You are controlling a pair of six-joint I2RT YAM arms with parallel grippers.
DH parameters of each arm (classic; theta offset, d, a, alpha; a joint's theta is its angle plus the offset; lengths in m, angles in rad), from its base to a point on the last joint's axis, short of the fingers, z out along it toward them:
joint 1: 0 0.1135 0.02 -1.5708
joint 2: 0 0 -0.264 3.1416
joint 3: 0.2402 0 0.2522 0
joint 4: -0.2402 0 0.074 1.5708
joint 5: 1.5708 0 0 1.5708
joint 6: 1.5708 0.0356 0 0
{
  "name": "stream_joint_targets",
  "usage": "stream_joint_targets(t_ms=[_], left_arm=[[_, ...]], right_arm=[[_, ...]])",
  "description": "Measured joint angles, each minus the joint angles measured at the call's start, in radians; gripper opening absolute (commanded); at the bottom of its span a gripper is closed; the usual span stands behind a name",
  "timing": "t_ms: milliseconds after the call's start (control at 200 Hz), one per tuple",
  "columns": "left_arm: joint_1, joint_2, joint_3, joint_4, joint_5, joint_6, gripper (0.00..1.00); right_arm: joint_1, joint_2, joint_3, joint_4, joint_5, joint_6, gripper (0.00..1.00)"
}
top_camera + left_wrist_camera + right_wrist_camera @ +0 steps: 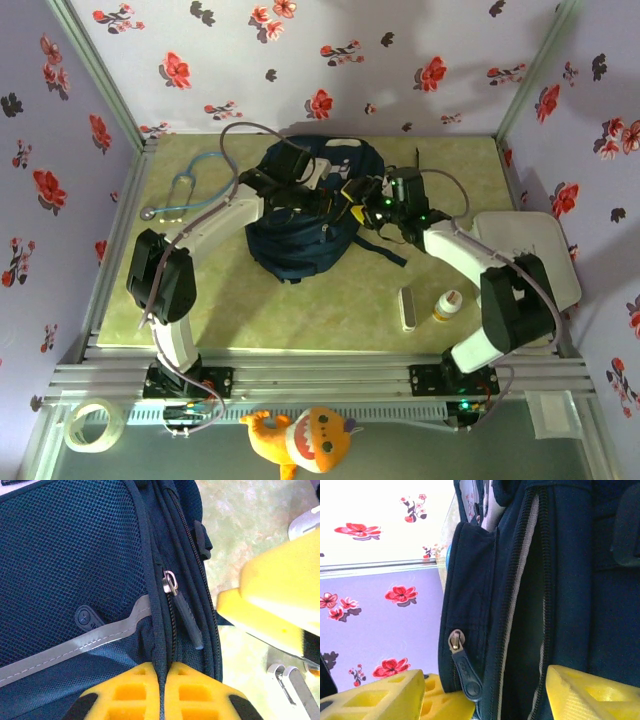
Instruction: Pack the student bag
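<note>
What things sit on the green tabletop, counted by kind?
Dark navy fabric backpack: 1
Teal-tubed stethoscope: 1
White rounded plastic case: 1
Small yellow bottle, white cap: 1
Small grey oblong block: 1
Total: 5

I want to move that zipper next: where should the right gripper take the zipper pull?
Take the zipper pull by the rounded lower end of its dark tab, below the metal slider. It hangs loose against the student bag, between the fingers of the open right gripper, so probably advance straight ahead and close.
</note>
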Motion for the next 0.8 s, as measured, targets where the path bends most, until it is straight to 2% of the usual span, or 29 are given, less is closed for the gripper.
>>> stream_joint_targets(t_ms=[180, 400, 615, 715, 800], left_arm=[[0.0, 0.0, 0.0, 0.004, 0.005, 0.0, 0.0], [-0.002, 0.0, 0.0, 0.005, 0.016, 0.003, 0.05], [-0.003, 0.0, -0.002, 0.007, 0.026, 0.004, 0.17], [-0.004, -0.011, -0.017, 0.024, 0.046, 0.005, 0.26], [-0.006, -0.039, -0.045, 0.034, 0.056, 0.002, 0.28]], right_arm=[[0.0, 0.043, 0.048, 0.0, -0.023, 0.008, 0.61], [0.0, 0.112, 0.105, -0.035, -0.049, 0.015, 0.61], [0.002, 0.193, 0.203, -0.105, -0.058, 0.003, 0.57], [0.003, 0.235, 0.238, -0.136, -0.068, -0.006, 0.49], [0.005, 0.259, 0.247, -0.157, -0.072, -0.016, 0.36]])
